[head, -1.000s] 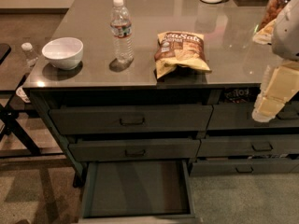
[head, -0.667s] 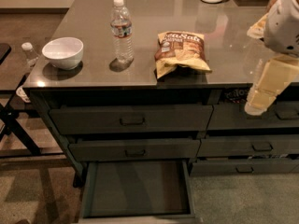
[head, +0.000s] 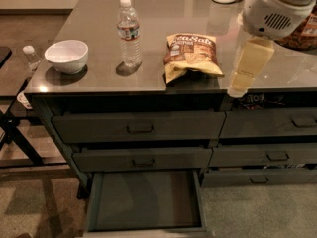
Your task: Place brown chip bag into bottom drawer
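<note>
The brown chip bag (head: 190, 53) lies flat on the grey counter (head: 99, 78), near its front edge and right of the water bottle. The bottom drawer (head: 146, 202) of the left column is pulled out and its flat inside is bare. My gripper (head: 241, 81) hangs from the white arm housing (head: 277, 9) at the upper right. It points down over the counter's front edge, just right of the bag and apart from it. It holds nothing that I can see.
A clear water bottle (head: 129, 31) and a white bowl (head: 67, 56) stand on the counter's left. A jar of brown snacks (head: 303, 33) sits at the right edge, behind the arm. Two closed handled drawers (head: 138, 128) are above the open one. A black side table (head: 10, 78) stands left.
My gripper and arm have moved left, closer to the chip bag. The bag, bottle, bowl and drawer have not moved.
</note>
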You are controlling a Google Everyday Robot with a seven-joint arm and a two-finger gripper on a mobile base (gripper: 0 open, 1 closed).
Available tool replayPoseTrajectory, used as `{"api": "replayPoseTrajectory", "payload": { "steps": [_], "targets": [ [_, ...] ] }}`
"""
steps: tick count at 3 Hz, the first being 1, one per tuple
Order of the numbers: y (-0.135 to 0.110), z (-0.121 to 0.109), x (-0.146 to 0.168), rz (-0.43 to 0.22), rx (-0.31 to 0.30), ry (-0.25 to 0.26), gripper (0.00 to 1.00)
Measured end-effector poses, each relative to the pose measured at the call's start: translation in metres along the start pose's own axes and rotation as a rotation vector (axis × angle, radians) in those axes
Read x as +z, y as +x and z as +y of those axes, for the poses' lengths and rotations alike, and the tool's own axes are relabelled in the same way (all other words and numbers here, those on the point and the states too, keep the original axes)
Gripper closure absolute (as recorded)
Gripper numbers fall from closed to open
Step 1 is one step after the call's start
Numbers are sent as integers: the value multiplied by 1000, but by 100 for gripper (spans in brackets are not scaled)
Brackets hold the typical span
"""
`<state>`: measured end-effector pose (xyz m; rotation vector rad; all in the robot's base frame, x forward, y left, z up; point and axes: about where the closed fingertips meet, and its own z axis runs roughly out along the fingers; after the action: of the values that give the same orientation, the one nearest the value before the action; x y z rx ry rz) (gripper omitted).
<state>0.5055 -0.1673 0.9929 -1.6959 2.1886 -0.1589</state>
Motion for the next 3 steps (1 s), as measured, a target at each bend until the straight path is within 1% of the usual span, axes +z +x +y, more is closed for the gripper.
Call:
{"api": "replayPoseTrajectory", "payload": {
  "steps": [1, 2, 3],
  "targets": [
    [-9, -5, 13, -10, 12, -4, 0],
    [-35, -25, 46, -4, 20, -13, 0],
    [-79, -62, 99, 15, 25, -43, 0]
  ]
}}
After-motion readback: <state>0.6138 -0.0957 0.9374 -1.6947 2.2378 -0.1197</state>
